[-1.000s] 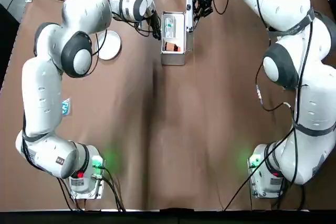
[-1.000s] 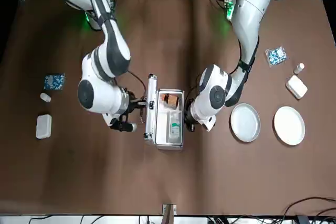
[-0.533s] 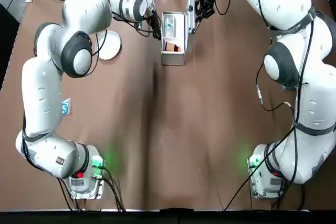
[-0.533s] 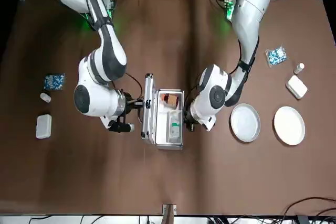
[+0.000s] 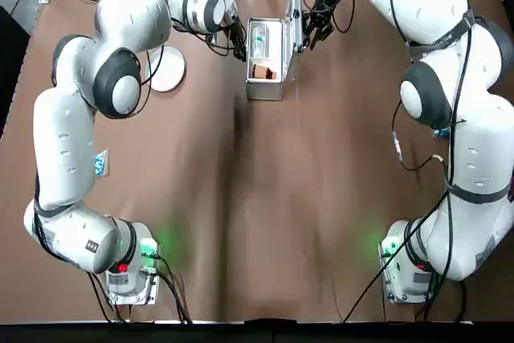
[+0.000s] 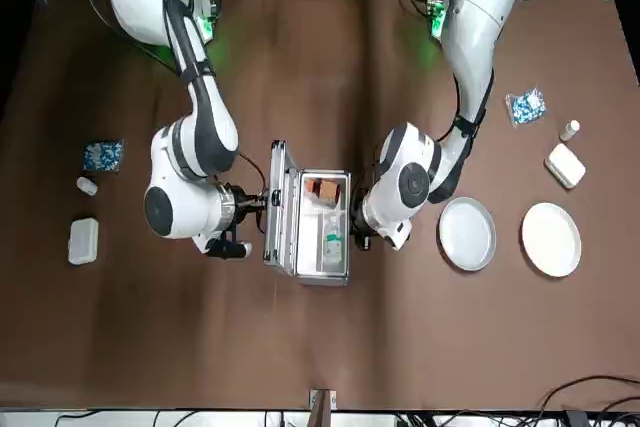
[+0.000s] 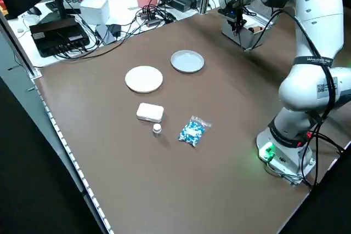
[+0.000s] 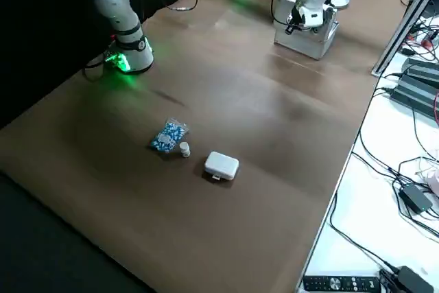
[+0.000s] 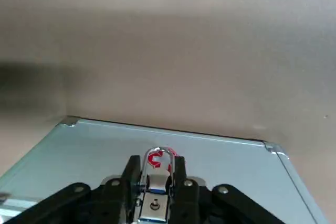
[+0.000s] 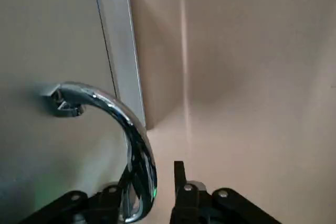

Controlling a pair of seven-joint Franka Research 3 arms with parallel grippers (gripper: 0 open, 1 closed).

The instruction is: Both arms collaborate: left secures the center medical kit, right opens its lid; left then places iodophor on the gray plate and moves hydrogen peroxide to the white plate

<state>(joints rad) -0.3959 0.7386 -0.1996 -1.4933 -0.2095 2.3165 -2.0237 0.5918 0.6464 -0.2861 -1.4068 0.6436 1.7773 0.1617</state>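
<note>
The medical kit (image 6: 325, 232) (image 5: 265, 58) stands open at the table's far middle. Its lid (image 6: 275, 222) (image 5: 297, 15) is raised on the robot's right side. My right gripper (image 6: 240, 235) (image 10: 149, 192) is behind the lid, with the chrome lid handle (image 10: 134, 140) between its fingers. My left gripper (image 6: 362, 239) (image 9: 156, 192) is pressed against the kit's left wall, shut around the latch (image 9: 156, 163). Inside lie the brown iodophor (image 6: 322, 188) (image 5: 263, 72) and the pale hydrogen peroxide (image 6: 333, 245) (image 5: 259, 38). The gray plate (image 6: 467, 233) and the white plate (image 6: 551, 239) sit empty on the robot's left.
A blue packet (image 6: 526, 105), a vial (image 6: 569, 130) and a white box (image 6: 565, 165) lie beyond the plates. Another packet (image 6: 103, 155), vial (image 6: 87, 185) and box (image 6: 83, 240) lie on the right side. Cables and desks line the far edge.
My right gripper has drawn the lid farther open toward the robot's right, from near upright to leaning outward. The left gripper and the kit's body have stayed put.
</note>
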